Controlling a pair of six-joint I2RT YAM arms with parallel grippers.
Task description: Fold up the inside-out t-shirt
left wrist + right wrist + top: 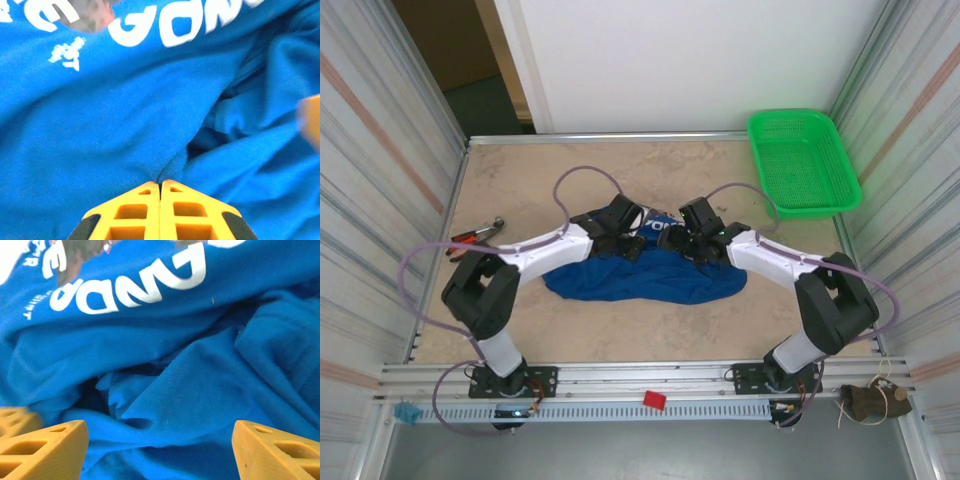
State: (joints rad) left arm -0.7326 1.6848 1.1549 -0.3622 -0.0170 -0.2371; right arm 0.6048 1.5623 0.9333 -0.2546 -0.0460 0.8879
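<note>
Left gripper [160, 186] first: its two yellow fingers are pressed flat together, tip to tip, with no gap showing. Creases in the royal-blue cloth t-shirt [115, 130] run straight into the point where the tips meet, so it has a small pinch of fabric nipped there. Just beyond the tips the cloth opens into a dark pocket between folds, and further up the white printed lettering [175, 25] runs across the top of the left wrist view, upside down.

Over to the right gripper [160, 440], and it is a different story. Its yellow fingers [50, 445] stand far apart, one at each lower corner of its own camera's view, with rumpled blue cloth lying between and beyond them. The jaws are wide open and hold nothing. The same white letters cross the upper part of that view.

From above, both arms reach inward and the two grippers sit close together over the far edge of the t-shirt, where the lettering shows. The garment lies in a crumpled mound in the middle of the beige table [520, 180], most of it spread toward the arms' bases.

Further out, a bright green plastic mesh basket [803, 160] sits at the far right corner, well apart from the shirt. A small red-handled hand tool [475, 237] lies near the left edge.
</note>
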